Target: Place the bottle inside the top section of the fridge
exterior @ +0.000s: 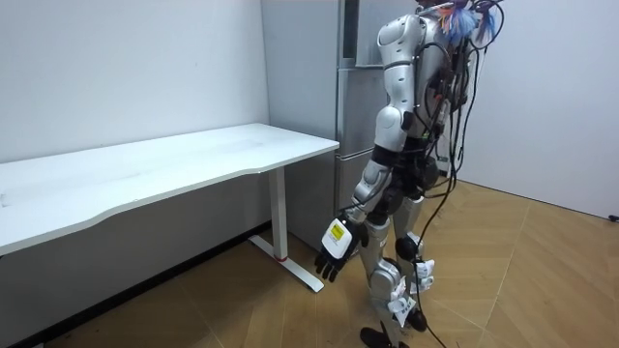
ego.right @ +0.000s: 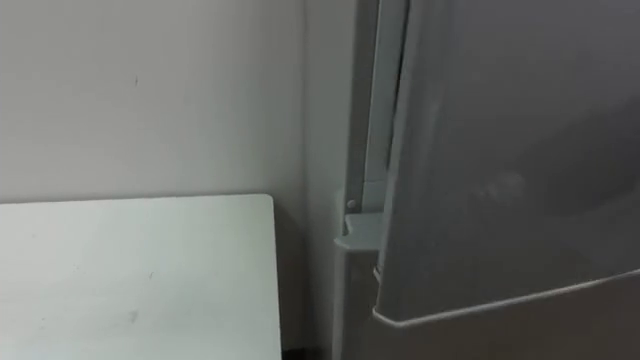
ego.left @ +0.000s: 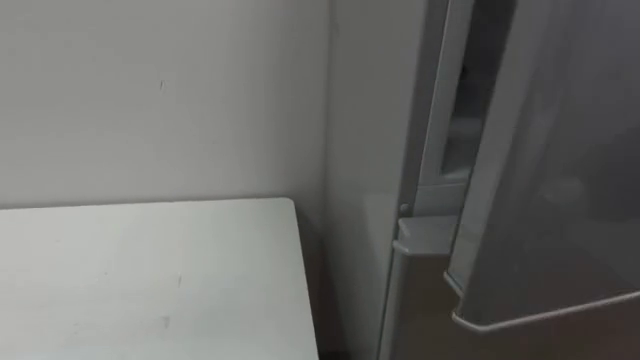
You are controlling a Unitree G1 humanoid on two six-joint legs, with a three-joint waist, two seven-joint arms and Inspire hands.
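Fridge (exterior: 350,106): upper door (ego.left: 545,190) ajar, close before the robot's head.
Desk (ego.left: 150,275): just left of the fridge.
Left hand (exterior: 334,253): hangs by the thigh, fingers slack and spread, empty.
Bottle: whereabouts cannot be told.
Risk: with nothing seen holding it, the door may drift shut or strike the head.
Eye views give the door gap; the room view gives the stance and hand.

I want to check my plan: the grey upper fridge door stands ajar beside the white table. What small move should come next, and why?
Probably push the grey metal upper fridge door shut. It stands ajar, and the left hand hangs open, holding nothing, near the white table. This is only a guess, because the narrow gap hides what is already inside.
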